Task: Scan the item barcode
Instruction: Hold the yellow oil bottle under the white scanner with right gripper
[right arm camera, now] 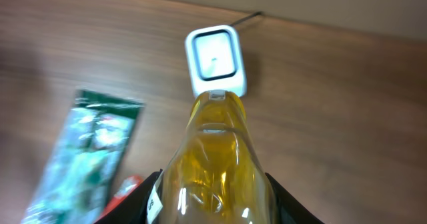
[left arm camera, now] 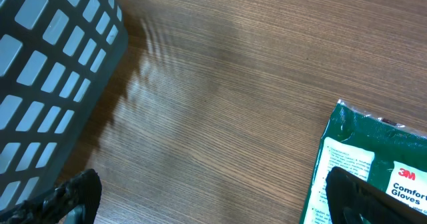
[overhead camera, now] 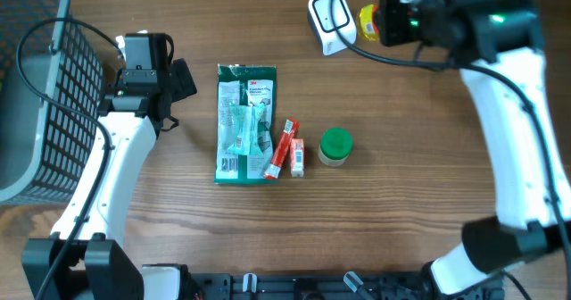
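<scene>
Overhead view has the right gripper (overhead camera: 389,21) clamped on a yellow bottle (overhead camera: 368,20) at the far side of the table (overhead camera: 419,184), the bottle's tip pointing at the white scanner (overhead camera: 331,21) just beside it. Meanwhile the left gripper (left arm camera: 213,204) is wide open with nothing in it, over bare wood between the grey basket (overhead camera: 36,95) and the green gloves pack (overhead camera: 246,123)

The green glove package (left arm camera: 373,171) carries a red "3M" logo with "Comfort Gloves" printed under it, at the 4 o'clock corner of the left wrist view. From overhead the same red logo shows near the pack's 1 o'clock corner; its finer print is too small to read. The white sticker on the yellow bottle (right arm camera: 217,164) is illegible.
</scene>
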{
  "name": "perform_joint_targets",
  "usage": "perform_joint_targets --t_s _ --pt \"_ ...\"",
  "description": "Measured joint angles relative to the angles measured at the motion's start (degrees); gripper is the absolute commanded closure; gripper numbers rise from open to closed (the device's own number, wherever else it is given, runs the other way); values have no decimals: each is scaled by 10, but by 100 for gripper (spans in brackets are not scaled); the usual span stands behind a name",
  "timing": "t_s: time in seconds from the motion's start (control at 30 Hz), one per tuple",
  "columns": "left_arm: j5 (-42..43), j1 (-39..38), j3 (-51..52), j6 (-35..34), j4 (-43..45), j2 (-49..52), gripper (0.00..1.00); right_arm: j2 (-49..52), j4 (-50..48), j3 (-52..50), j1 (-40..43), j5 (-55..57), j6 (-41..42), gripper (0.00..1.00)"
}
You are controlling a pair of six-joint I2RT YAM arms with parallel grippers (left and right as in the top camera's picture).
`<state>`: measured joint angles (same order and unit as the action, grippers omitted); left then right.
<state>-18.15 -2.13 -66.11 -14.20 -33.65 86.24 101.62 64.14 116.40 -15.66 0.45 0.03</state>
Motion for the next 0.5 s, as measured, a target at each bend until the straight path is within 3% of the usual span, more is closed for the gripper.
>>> perform_joint_targets --t_s 0.5 --pt "0 0 0 0 0 0 0 199 -203 0 -111 314 -108 78"
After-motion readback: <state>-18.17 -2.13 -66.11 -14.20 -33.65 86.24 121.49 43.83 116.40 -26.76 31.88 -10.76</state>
